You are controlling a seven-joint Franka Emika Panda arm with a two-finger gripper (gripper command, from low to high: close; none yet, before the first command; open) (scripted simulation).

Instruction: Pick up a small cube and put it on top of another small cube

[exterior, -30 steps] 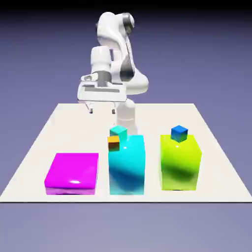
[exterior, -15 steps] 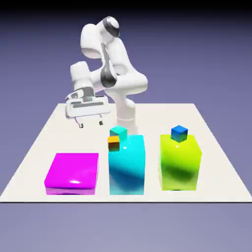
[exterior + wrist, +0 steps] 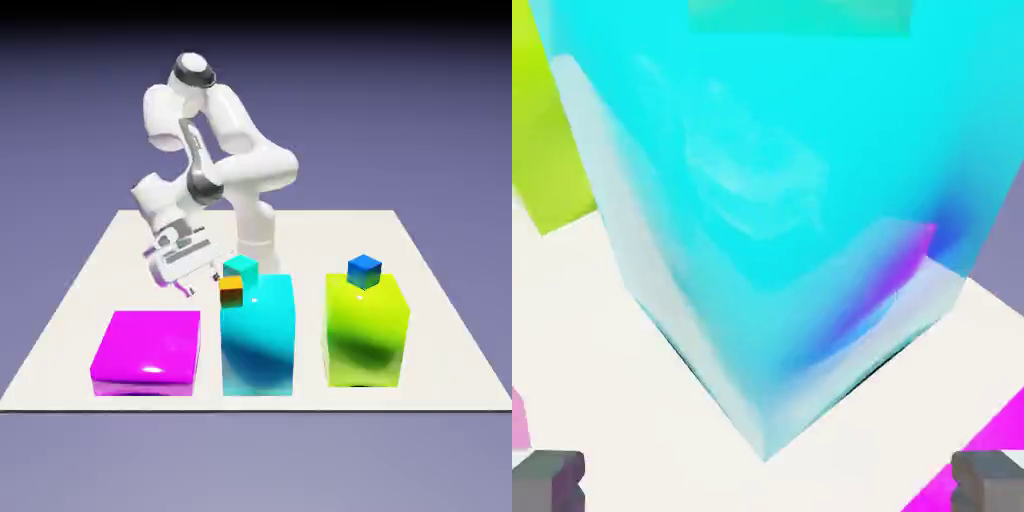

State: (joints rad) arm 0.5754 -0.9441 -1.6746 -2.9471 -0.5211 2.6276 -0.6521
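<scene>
Fingers: We see the gripper spread wide and empty in the hand view, one grey fingertip at each bottom corner, with nothing between them but bare table.
Nearest to the fingers: The glossy cyan block fills the hand view just ahead of the tips, one lower corner pointing at the gap between them.
To either side: A sliver of the magenta block shows beside one tip and the lime block lies beyond the other.
Step in hand: We judge this as the approach, the small cube not yet grasped.
Small cube: In the exterior view the tiny orange cube sits at the cyan block's upper corner, close beside the gripper's tips, on the side away from the arm; whether it rests on the block or hangs at its edge we cannot tell.
Next move: We judge the hand must swing its released fingers around the orange cube, one tip on each side, before it clamps.
Farther off: A tiny teal cube sits just behind the orange one, and a tiny blue cube tops the lime block, well apart from the fingers.
Only the exterior view shows: the orange and blue cubes and the tilted hand.
Only the hand view shows: the plainly empty gap between the tips.
</scene>
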